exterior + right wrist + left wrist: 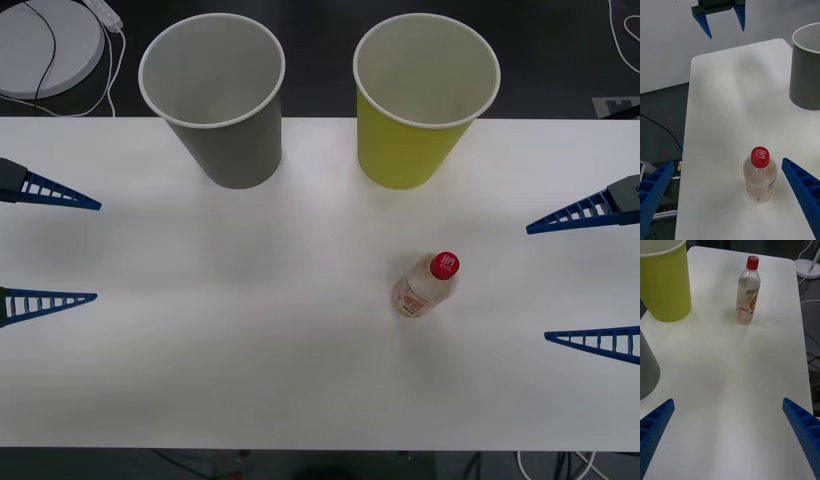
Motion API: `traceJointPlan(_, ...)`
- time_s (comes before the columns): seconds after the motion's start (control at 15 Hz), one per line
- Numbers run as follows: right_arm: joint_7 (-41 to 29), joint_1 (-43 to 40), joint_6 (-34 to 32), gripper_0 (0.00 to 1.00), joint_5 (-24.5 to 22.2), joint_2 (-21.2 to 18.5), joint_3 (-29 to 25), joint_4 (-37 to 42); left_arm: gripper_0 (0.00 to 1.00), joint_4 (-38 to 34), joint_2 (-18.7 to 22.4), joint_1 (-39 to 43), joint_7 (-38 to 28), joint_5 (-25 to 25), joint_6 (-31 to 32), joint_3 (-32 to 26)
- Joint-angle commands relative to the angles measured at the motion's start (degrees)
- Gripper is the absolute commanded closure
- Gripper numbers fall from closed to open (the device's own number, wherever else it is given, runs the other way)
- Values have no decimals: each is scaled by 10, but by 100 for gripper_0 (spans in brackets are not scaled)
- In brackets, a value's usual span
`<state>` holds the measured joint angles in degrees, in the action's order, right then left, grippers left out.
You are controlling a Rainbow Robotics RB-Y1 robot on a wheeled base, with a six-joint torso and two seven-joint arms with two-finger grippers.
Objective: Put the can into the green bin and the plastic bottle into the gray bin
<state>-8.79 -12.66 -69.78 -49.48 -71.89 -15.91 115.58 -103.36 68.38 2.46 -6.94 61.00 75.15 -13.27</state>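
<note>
Plastic bottle stands upright on the white table, right of centre in the front view, just below the green bin and well apart from the gray bin at upper centre-left. No can appears on the table, so the bottle looks like the step in hand. Your right gripper sits at the right edge of the frame, fingers spread wide and holding nothing; the left gripper waits at the left edge, equally wide and empty. The right one is nearer, so bring it in level with the bottle's body and centre the bottle between the fingers; in the right wrist view the bottle sits closer to one finger than the other. Close on the labelled middle rather than the red cap, since a tall narrow bottle will probably tip if one finger touches first. Lift clear of the green rim before carrying it across to the gray bin.
</note>
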Motion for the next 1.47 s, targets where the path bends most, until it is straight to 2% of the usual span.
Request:
traceJointPlan(0.07, 0, 0, 0, 0, 0, 0, 0, 0, 0, 0, 0, 0, 0, 0, 0, 0)
traceJointPlan(0.2, 0, 0, 0, 0, 0, 0, 0, 0, 0, 0, 0, 0, 0, 0, 0, 0)
traceJointPlan(0.27, -3, -13, -1, 0, 12, 27, 7, 0, 0, 0, 0, 0, 0, 0, 0, 0)
traceJointPlan(0.4, -4, -15, -6, 0, 24, 40, 4, 1, 0, 0, 0, 0, 0, 0, 0, 0)
traceJointPlan(0.6, 1, -15, -6, 0, 25, 47, 3, 4, 0, 0, 0, 0, 0, 0, 0, 0)
traceJointPlan(0.93, 31, -39, 1, 0, 9, 93, -26, 7, 0, 0, 0, 0, 0, 0, 0, 0)
traceJointPlan(1.33, 134, -118, 112, 0, 48, 99, -29, 3, 0, 0, 0, 0, 0, 0, 0, 0)
traceJointPlan(1.47, 144, -123, 117, 0, 55, 115, -29, -16, 0, 0, 0, 0, 0, 0, 0, 0)
